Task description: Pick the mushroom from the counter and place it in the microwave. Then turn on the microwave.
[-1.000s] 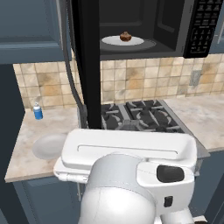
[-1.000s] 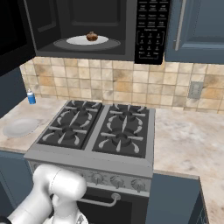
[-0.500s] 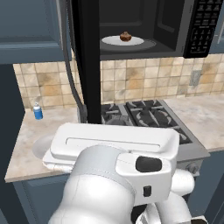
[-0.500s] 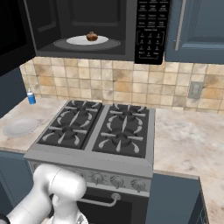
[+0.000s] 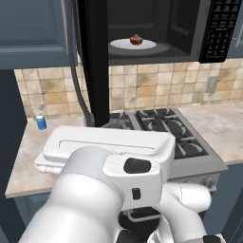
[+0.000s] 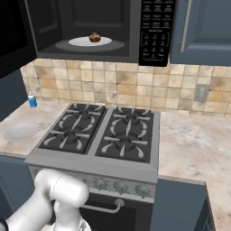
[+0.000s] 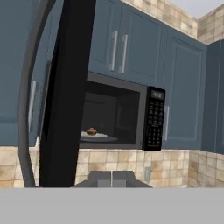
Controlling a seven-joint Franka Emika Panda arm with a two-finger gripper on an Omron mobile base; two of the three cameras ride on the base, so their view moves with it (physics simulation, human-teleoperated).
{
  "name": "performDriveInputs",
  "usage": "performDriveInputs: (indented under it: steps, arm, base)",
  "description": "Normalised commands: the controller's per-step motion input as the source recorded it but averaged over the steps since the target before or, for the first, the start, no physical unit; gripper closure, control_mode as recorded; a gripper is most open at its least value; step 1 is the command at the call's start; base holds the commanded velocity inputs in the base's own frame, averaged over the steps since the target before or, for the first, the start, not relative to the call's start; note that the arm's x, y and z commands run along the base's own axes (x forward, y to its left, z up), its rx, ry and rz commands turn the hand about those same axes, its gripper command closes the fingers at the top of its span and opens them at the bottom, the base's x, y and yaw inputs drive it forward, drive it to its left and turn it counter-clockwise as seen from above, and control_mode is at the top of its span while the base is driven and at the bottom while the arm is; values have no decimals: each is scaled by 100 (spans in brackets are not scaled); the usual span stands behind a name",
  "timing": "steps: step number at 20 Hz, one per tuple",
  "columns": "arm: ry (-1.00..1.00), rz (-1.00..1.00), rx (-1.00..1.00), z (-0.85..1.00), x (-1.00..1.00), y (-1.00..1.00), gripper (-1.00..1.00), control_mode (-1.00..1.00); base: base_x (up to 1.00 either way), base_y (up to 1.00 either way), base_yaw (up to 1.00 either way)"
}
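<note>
While the gripper (image 7: 112,178) looks up at the microwave (image 7: 120,116) from low down, its two finger tips (image 7: 101,178) stand pressed together at the bottom of the hand view, clenched on nothing. Beyond them, the microwave's door (image 7: 65,94) hangs wide open, swung out to the left and seen nearly edge-on, with its long curved handle (image 7: 28,100) on the near side. Inside the lit cavity the mushroom (image 7: 91,131) sits on a white plate (image 7: 93,135), which rests on the round turntable. Right of the cavity is the black button keypad (image 7: 154,118), and dark blue wall cabinets (image 7: 135,43) flank and top the oven.

From the left base view, the mushroom (image 5: 136,40) is near the middle of its plate (image 5: 133,44), well inside the oven, and the open door (image 5: 93,61) reaches down toward the stove. From the right base view the mushroom (image 6: 94,37) shows again on the plate (image 6: 90,41), with the keypad (image 6: 155,30) at the right.

Below the microwave lies the black gas stove (image 6: 104,135) with four burners. The counter (image 6: 196,144) runs to either side of it. On the left stretch stand a small blue bottle (image 6: 32,100) by the tiled wall and a second, bare white plate (image 6: 20,131) nearer the front edge. The white arm (image 5: 104,194) is folded low in front of the stove.
</note>
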Motion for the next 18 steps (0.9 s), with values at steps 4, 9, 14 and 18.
performDriveInputs:
  steps: [4, 9, 14, 18]
  arm:
    - [0, -2, 0, 0, 20, 16, 100, -100]
    - [0, -1, 0, 0, 20, 16, 100, -100]
    - [0, -1, 0, 0, 22, 14, 100, -100]
    - [0, -1, 0, -1, 22, 16, 100, -100]
  base:
    - [0, 0, 0]
    - [0, 0, 0]
    - [0, 0, 0]
    - [0, 0, 0]
